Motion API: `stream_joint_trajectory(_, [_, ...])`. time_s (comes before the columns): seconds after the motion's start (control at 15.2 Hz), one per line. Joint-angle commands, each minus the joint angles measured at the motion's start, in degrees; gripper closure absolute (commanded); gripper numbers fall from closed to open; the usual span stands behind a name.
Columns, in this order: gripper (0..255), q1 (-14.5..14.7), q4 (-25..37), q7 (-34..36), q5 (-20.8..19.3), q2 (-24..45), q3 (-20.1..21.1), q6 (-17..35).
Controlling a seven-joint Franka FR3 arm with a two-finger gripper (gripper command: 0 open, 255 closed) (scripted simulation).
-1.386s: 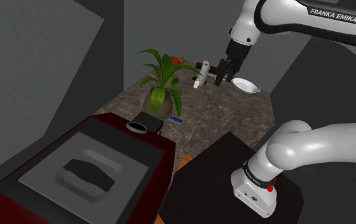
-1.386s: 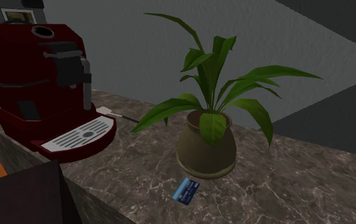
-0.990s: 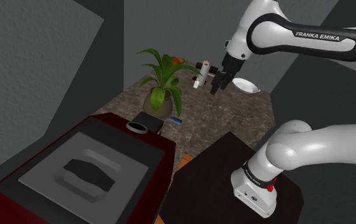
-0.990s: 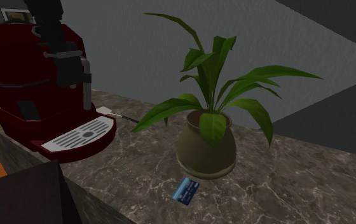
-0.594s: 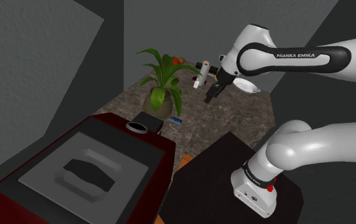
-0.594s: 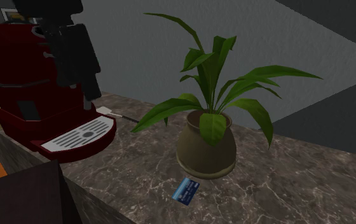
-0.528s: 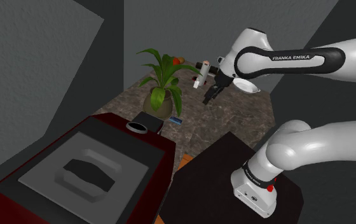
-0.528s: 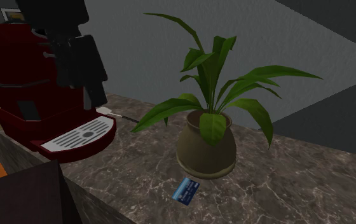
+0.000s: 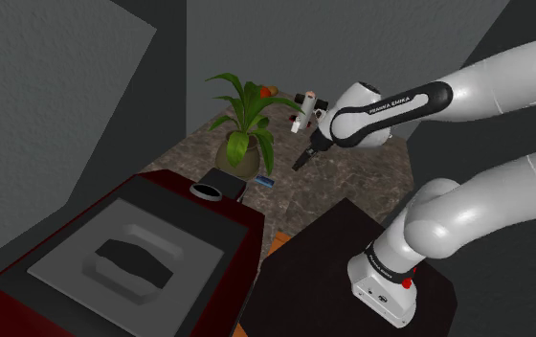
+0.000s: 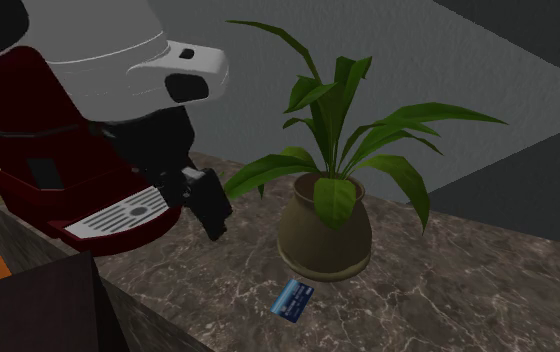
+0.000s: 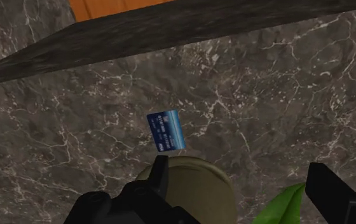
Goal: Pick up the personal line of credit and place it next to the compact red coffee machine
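Note:
A small blue card (image 9: 264,180) lies flat on the dark marble counter (image 9: 352,177), just in front of the potted plant (image 9: 242,124) and near the counter's edge. In the second exterior view the card (image 10: 293,299) lies below the olive pot (image 10: 325,238). The dark red coffee machine (image 10: 38,150) stands at that view's left, partly behind my arm. My black gripper (image 9: 302,160) hangs above the counter, to the shoulder view's right of the plant and apart from the card. Seen from the wrist, the card (image 11: 166,130) lies beyond the open gripper (image 11: 240,184), nothing between the fingers.
A white and red bottle (image 9: 306,99) stands at the counter's back. The plant's long leaves (image 10: 368,120) spread wide over the counter. The red machine's top (image 9: 132,254) takes up the shoulder view's lower left. Beyond the counter edge (image 11: 170,32) lies an orange floor (image 11: 107,6).
The arm has swung down and towards the shoulder view's left, bringing the gripper lower and closer to the plant and card. In the second exterior view it now covers part of the coffee machine.

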Motion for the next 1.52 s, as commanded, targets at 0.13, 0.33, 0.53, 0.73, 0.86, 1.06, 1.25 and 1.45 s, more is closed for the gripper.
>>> stream_joint_trajectory(0.13, [0, 14.4, 1.8, -16.9, 15.0, 11.6, -12.5, 13.8])
stream_joint_trajectory(0.33, [0, 40.1, 9.3, -51.2, 53.0, 22.6, -33.2, 16.1])
stream_joint_trajectory(0.53, [0, 36.5, 17.7, -76.7, 80.3, 35.3, -29.8, 8.3])
stream_joint_trajectory(0.73, [0, 32.0, 23.7, -89.1, 92.8, 44.7, -26.9, 1.8])
stream_joint_trajectory(0.86, [0, 30.1, 27.5, -94.5, 98.4, 50.4, -25.9, -2.3])
stream_joint_trajectory(1.06, [0, 27.4, 33.2, -100.2, 104.6, 58.3, -24.5, -7.6])
stream_joint_trajectory(1.25, [0, 27.0, 34.7, -100.4, 105.8, 60.3, -23.8, -8.1])
stream_joint_trajectory(1.45, [0, 26.6, 36.9, -100.5, 107.3, 63.1, -22.9, -8.6])
